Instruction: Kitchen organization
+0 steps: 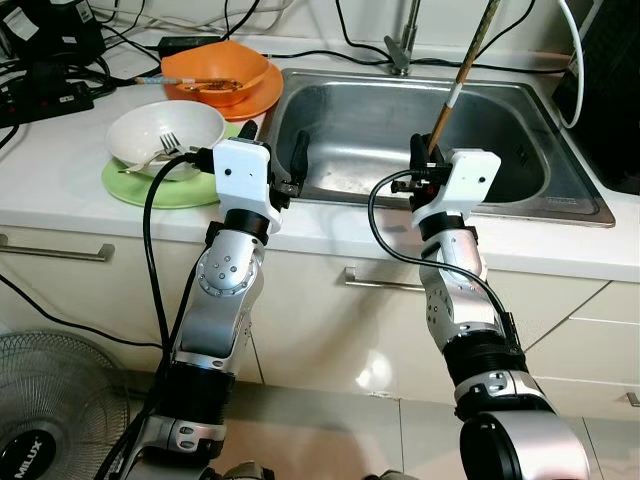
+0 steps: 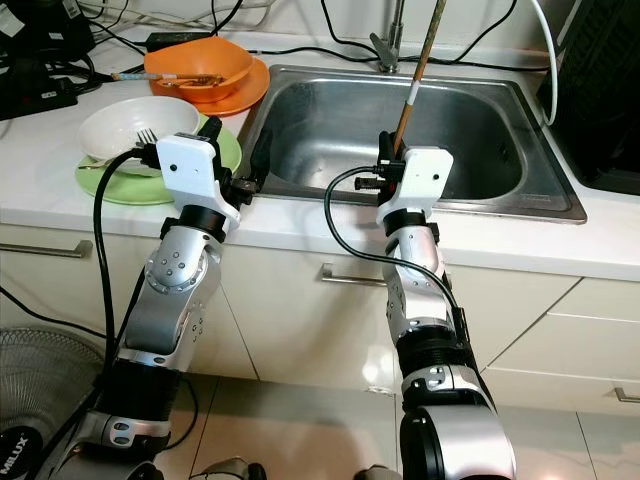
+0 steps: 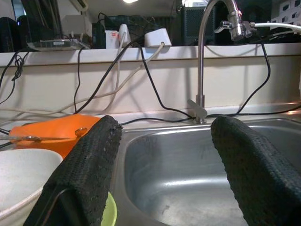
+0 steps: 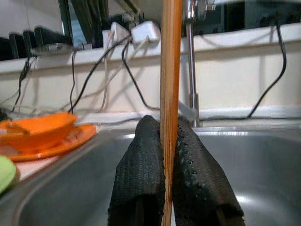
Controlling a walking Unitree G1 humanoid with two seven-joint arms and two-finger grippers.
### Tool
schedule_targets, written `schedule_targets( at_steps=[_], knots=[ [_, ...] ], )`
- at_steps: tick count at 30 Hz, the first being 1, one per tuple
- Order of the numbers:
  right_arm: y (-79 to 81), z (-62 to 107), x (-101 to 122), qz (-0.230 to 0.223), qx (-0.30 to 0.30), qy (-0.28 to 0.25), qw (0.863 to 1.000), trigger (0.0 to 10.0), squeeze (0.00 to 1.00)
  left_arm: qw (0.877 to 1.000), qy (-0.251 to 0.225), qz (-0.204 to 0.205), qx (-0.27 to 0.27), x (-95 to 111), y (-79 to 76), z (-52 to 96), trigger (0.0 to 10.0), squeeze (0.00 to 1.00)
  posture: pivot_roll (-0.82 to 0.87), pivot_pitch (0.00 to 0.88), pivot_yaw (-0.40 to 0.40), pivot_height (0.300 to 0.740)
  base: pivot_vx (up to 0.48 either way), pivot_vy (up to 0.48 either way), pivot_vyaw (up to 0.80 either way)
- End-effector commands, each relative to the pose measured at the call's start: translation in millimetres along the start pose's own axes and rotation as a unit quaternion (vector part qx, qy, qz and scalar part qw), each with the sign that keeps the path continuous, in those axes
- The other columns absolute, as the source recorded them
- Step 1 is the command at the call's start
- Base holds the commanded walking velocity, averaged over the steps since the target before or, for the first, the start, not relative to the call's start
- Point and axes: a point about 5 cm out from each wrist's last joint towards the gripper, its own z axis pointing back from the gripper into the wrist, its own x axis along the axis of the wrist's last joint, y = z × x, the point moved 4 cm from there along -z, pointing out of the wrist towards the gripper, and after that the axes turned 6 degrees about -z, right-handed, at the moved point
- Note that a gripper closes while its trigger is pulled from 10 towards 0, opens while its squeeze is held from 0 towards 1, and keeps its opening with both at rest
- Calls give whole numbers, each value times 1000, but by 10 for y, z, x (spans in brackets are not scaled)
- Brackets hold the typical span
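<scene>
The right gripper (image 4: 167, 188) pinches a long wooden chopstick (image 1: 462, 70) tight between its two black fingers. It holds the stick up tall over the near edge of the sink (image 1: 560, 195), likely so it can move it without knocking anything. The left gripper (image 3: 164, 174) is wide open and holds nothing. It waits at the sink's near left corner, just beside the dishes. On the counter to the left, a white bowl (image 1: 150, 125) with a fork (image 1: 168, 146) in it sits on a green plate (image 1: 130, 188). Farther back, an orange bowl (image 1: 215, 62) sits on an orange plate (image 1: 262, 100), with a utensil inside.
</scene>
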Motion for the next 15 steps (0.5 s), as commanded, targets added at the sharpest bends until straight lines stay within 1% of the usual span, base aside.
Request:
schedule_targets(
  at_steps=[1,15],
  knots=[
    [15,-24,71,-3,1,-10,1000,10000,0,1000,-5,0,4,20,3,-26,10000,0,-40,81,3,740,345,0,0],
    [11,-31,67,-14,-6,-2,1000,10000,0,1000,-3,0,8,9,44,-6,10000,0,-35,92,-1,740,362,0,0]
  ],
)
